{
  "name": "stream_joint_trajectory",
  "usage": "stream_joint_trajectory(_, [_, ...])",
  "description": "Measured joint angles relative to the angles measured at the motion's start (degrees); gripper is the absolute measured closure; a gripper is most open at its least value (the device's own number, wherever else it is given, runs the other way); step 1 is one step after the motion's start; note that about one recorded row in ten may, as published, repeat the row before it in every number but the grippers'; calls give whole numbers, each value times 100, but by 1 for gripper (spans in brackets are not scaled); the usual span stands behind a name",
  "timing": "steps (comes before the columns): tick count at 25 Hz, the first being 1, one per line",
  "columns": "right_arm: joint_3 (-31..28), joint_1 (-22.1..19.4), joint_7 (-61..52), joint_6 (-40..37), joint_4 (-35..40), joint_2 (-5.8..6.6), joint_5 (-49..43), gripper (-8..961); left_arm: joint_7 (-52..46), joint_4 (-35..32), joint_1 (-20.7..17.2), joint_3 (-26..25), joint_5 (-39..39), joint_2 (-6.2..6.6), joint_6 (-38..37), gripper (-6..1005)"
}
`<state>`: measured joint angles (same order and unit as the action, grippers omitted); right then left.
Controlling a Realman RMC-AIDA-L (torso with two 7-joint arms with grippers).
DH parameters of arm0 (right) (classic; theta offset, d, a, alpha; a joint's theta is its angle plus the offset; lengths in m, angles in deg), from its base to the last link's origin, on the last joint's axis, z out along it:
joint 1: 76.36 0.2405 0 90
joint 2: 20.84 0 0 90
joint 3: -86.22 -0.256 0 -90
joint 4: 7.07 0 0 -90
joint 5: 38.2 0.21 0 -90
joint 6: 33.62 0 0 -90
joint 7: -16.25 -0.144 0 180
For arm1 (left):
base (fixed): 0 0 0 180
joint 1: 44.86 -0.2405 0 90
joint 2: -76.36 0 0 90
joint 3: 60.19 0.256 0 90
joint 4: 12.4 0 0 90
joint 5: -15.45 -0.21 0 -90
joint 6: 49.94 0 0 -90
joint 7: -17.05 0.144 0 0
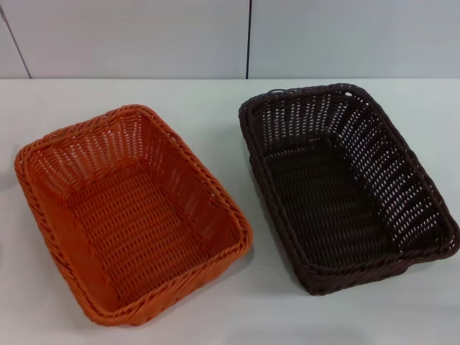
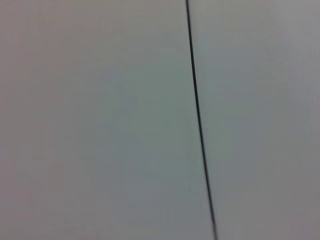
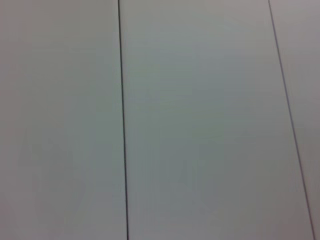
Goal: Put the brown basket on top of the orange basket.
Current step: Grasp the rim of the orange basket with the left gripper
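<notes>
Left gripper: you will not find it in any view; its wrist camera shows only a pale panelled wall [image 2: 100, 120] with one dark seam, so you cannot tell how its fingers stand.
Right gripper: also out of sight; its wrist camera faces the same kind of pale wall, crossed by two dark seams, and its finger state cannot be told either.
Basket relative to grippers: with neither gripper visible in the head view, you cannot place the baskets against them; nothing touches or holds either basket.
Brown basket [image 1: 345, 187]: it sits upright on the right half of the white worktop [image 1: 215, 309], its far short end near the worktop's back edge, its near right corner close to the right edge of the head view. It is turned slightly, long side running from back to front.
Orange basket [image 1: 133, 212]: it sits upright on the left half of the worktop, nearer the front edge than the brown one, also turned at an angle.
Spacing: the two baskets lie side by side, apart, with a strip of bare worktop between them.
Contents: you can see woven floors in both.
</notes>
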<state>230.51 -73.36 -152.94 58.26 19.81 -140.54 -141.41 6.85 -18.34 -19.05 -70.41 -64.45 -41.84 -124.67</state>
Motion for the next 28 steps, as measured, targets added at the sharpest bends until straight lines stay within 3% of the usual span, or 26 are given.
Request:
stream_joint_trajectory(4, [51,-1,0,-15,-5,0,0,275,1224,392,40,-516,237,-19,-506,162])
stream_joint_trajectory(9, [109,22,0,-31,-14,0,0,275,2118,861,-11,-1012,252,-30,-533,162])
stream_joint_trajectory(13, [122,47,-2,-40,-19,3,0,275,2189,1070,-45,-1034,213,5,-427,163])
stream_joint_trajectory(16, [124,62,-8,-37,-4,15,0,275,2151,1101,26,-1006,200,29,115,163])
stream_joint_trajectory(22, [156,99,-12,-12,35,28,-7,275,1772,1094,379,-978,39,114,889,163])
stream_joint_trajectory(24, [169,115,-14,-11,47,34,-7,275,1716,1057,630,-982,-46,195,1204,163])
stream_joint_trajectory(28, [176,124,-16,-13,62,32,-7,275,1687,919,841,-1011,-50,218,1320,162])
